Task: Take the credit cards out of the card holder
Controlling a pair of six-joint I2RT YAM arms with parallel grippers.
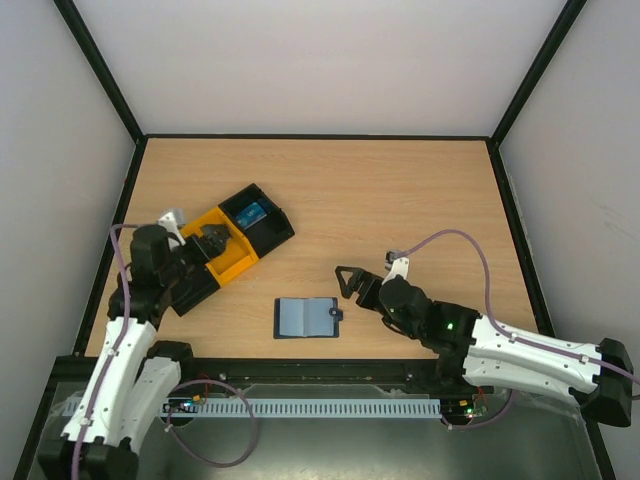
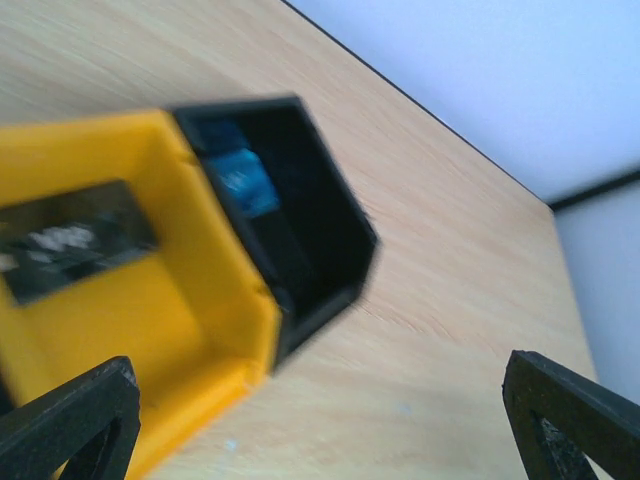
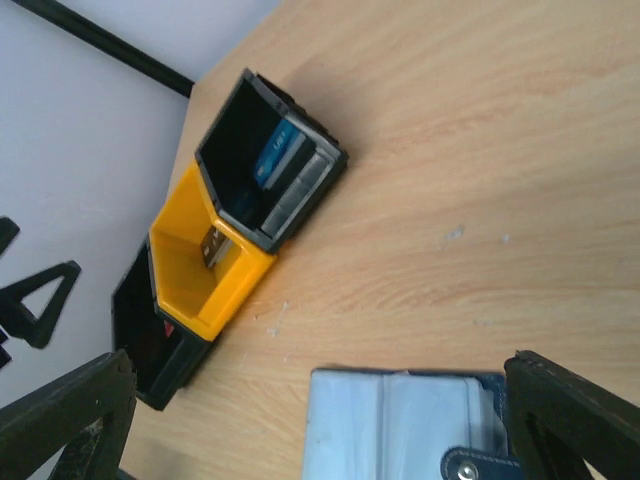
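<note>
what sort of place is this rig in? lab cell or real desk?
Most likely a lab test cell: a wooden tabletop boxed in by plain white walls on a black frame, left arm and right arm bolted at its near edge, few props like the card holder and a yellow tray.

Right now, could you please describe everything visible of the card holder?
The card holder lies open and flat on the table, near its front edge. It shows two grey-blue inner panels, a dark border and a tab clasp with a metal snap on the right side. Only the table touches it.
</note>
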